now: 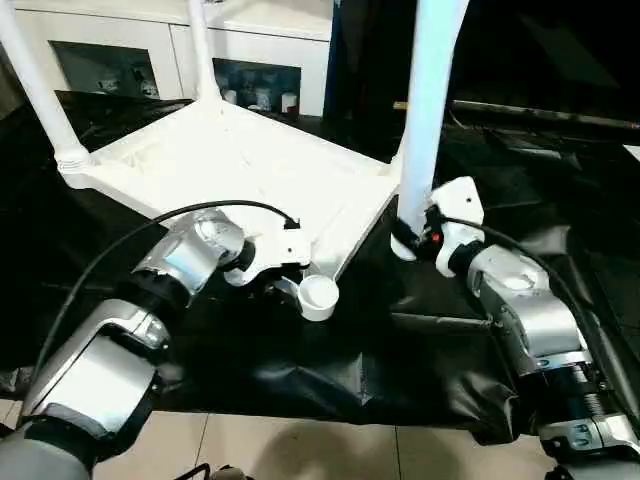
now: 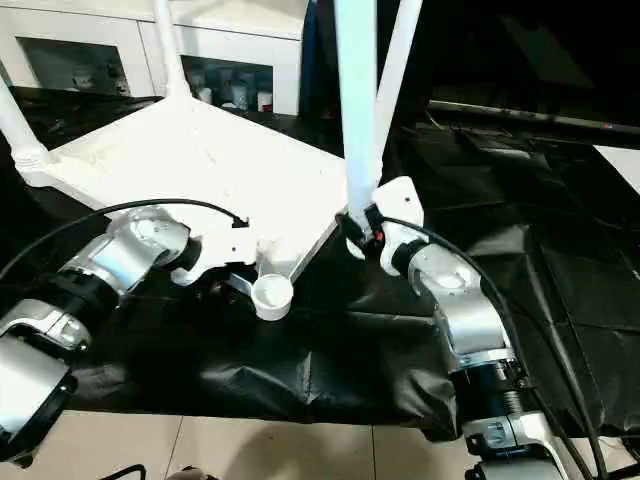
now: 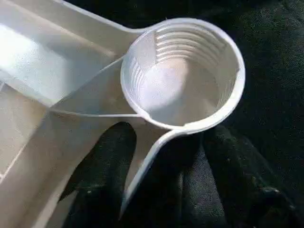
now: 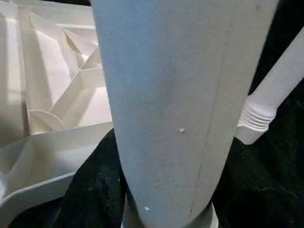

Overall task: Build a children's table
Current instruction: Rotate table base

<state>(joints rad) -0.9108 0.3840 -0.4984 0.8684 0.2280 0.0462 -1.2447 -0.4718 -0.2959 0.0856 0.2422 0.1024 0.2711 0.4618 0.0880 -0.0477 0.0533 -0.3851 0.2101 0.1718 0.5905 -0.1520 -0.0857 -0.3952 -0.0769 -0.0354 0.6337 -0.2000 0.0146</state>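
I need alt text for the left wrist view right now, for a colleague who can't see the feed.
A round, threaded corner socket of the white plastic children's table top, empty, opens toward the camera. The table top lies underside up on black cloth, its ribs running off from the socket. One dark finger of the left hand lies against the rib below the socket.

Bright overhead light glares off the white table top (image 1: pixel 250 160), the black cloth (image 1: pixel 300 370) stays dim, and the close gripper fingers are soft with blur.
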